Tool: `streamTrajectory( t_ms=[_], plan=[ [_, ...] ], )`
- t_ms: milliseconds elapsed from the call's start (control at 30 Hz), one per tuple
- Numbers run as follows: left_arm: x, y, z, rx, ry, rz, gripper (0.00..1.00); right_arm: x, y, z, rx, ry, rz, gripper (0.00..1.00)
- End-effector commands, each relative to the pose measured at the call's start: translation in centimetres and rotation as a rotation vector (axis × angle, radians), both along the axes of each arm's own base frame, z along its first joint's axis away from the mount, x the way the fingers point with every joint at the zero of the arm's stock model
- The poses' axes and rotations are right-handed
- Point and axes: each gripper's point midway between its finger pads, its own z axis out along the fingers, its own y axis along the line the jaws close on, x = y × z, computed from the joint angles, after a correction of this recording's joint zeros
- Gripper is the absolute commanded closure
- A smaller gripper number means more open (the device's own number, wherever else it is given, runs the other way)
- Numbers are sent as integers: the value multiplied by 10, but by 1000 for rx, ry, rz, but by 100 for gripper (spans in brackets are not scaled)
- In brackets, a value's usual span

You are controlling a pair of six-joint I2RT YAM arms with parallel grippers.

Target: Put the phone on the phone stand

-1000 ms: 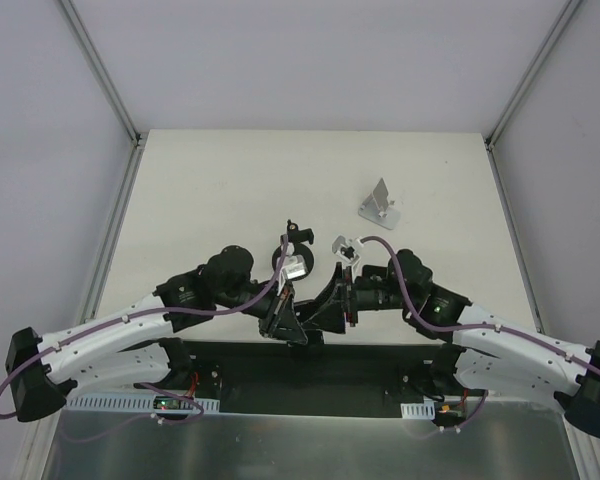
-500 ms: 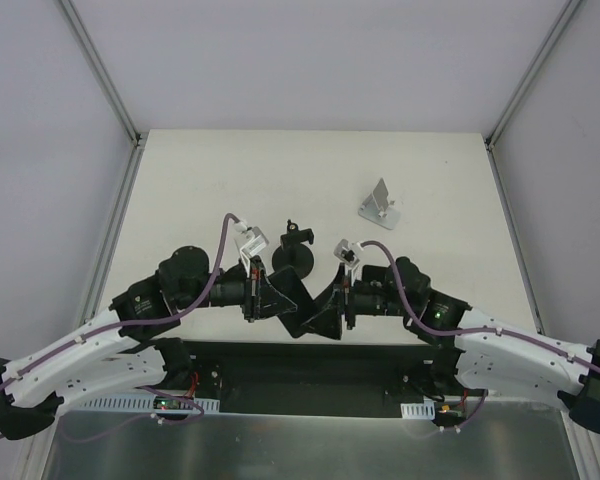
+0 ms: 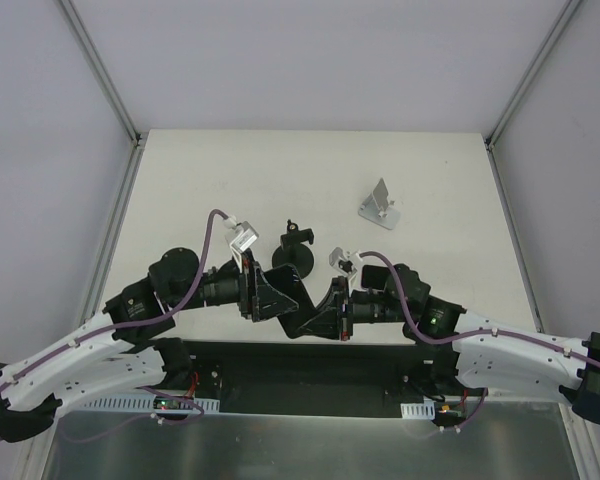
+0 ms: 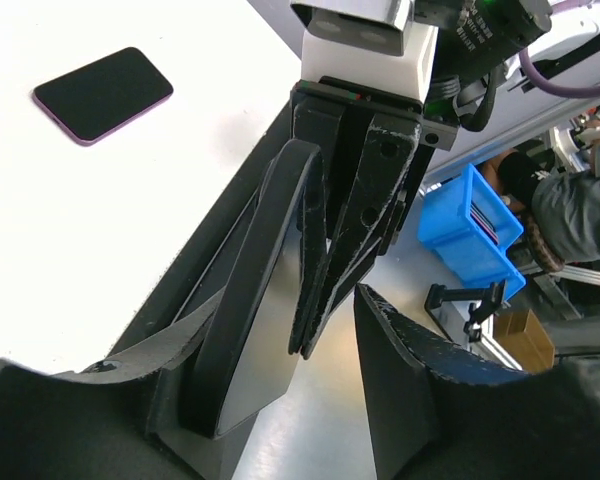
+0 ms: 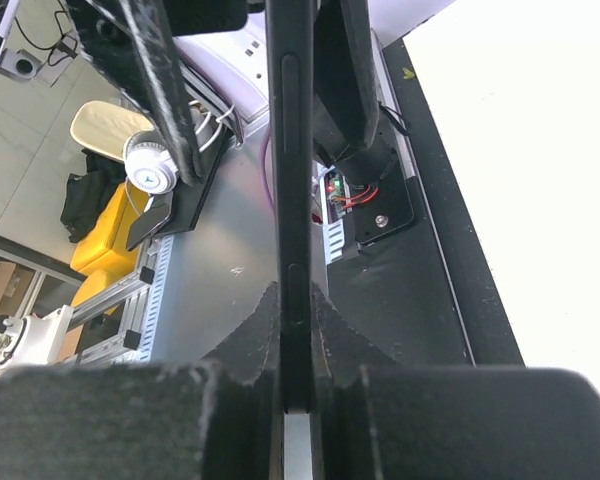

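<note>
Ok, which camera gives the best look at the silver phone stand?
Top external: the phone stand stands uncovered on the table, right of centre, with nothing in front of it. Neither wrist view shows it at all; both look toward the table's near edge and the room beyond.

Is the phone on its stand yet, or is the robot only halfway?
Not yet, roughly halfway. Done: the phone is off the table, clamped edge-on in the right gripper. In hand: the left gripper is open around it, which looks like a pass between arms. Left: carry it to the silver stand, which holds nothing, and set it there.
</note>
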Motion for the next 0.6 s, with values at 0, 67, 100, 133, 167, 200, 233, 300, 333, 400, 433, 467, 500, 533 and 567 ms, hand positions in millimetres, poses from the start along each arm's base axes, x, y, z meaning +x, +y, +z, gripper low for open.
streamTrajectory(
  t_ms=[0,67,100,133,167,200,233,300,333,400,433,467,500,533,567],
  plan=[
    [4,-1,40,-99,-50,22,53,9,0,28,100,-39,-51,99],
    [4,-5,44,-99,-47,8,53,7,1,28,98,-39,-42,99],
    [4,-5,45,-100,-48,10,53,7,1,28,97,-40,-39,99],
    [4,-5,47,-101,-49,10,53,6,1,27,94,-38,-34,99],
    [5,-6,49,-104,-55,14,52,6,1,26,93,-38,-34,99],
    [6,-6,50,-104,-55,12,54,6,1,25,90,-35,-36,99],
    [6,-7,50,-104,-58,10,57,6,2,25,88,-34,-36,99],
    [5,-8,52,-104,-60,-1,64,5,2,26,90,-35,-30,99],
    [5,-8,53,-104,-60,-2,66,4,2,25,88,-34,-22,99],
    [4,-9,54,-106,-62,-8,72,3,2,26,90,-35,-13,99],
    [4,-10,53,-105,-63,-10,73,3,2,27,91,-35,-11,99],
    [4,-10,55,-108,-66,-13,72,2,2,27,91,-37,-8,99],
    [2,-10,56,-110,-68,-21,65,2,2,27,93,-37,-8,99],
    [2,-9,56,-112,-70,-20,56,1,2,26,90,-36,-3,99],
    [3,-8,56,-114,-68,-13,49,1,1,27,93,-36,-2,99]
  ],
)
